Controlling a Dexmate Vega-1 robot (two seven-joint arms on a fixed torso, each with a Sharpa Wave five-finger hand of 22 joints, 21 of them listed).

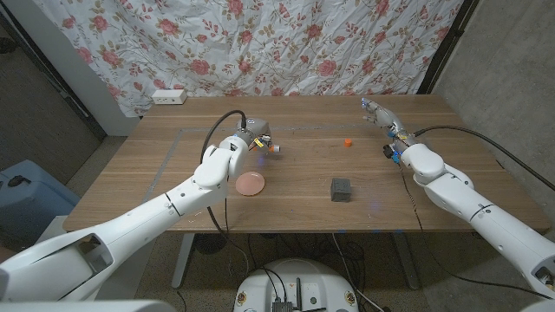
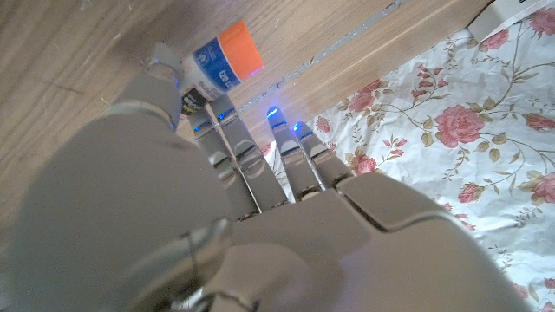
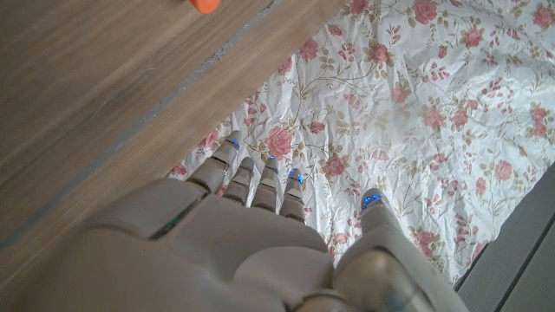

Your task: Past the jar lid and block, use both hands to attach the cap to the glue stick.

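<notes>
Two hands are out over the wooden table [image 1: 173,173]. My left hand [image 1: 251,137] pinches the glue stick [image 2: 221,62] between thumb and finger, its orange end pointing away from my palm, the other fingers [image 2: 295,156] stretched out alongside. My right hand [image 1: 381,117] hovers near the far right edge, holding nothing, fingers straight with the thumb [image 3: 375,208] set apart. The small orange cap [image 1: 347,142] sits on the table between my hands, nearer the right. Closer to me lie the pink jar lid [image 1: 251,184], beside my left forearm, and the dark grey block [image 1: 341,189]. A floral cloth [image 1: 286,43] hangs behind.
</notes>
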